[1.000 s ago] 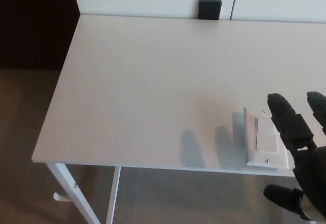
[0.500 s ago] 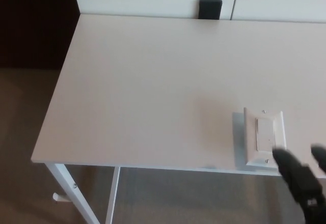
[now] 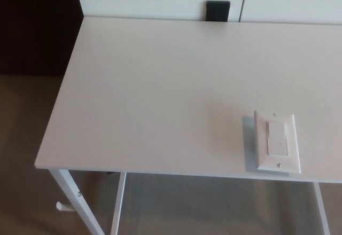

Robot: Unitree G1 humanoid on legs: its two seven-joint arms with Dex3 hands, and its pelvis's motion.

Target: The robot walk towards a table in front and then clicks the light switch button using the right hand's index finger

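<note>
White rectangular plastic light switch plate (image 3: pixel 276 142): one, flat near the white table's (image 3: pixel 160 85) front right edge.
Your robot hands: neither shows, so grip unknowable.

I see only my head view, looking steeply down from near the table's (image 3: pixel 160 85) near edge, far edge at top, the switch plate (image 3: pixel 277 141) near right.
</note>
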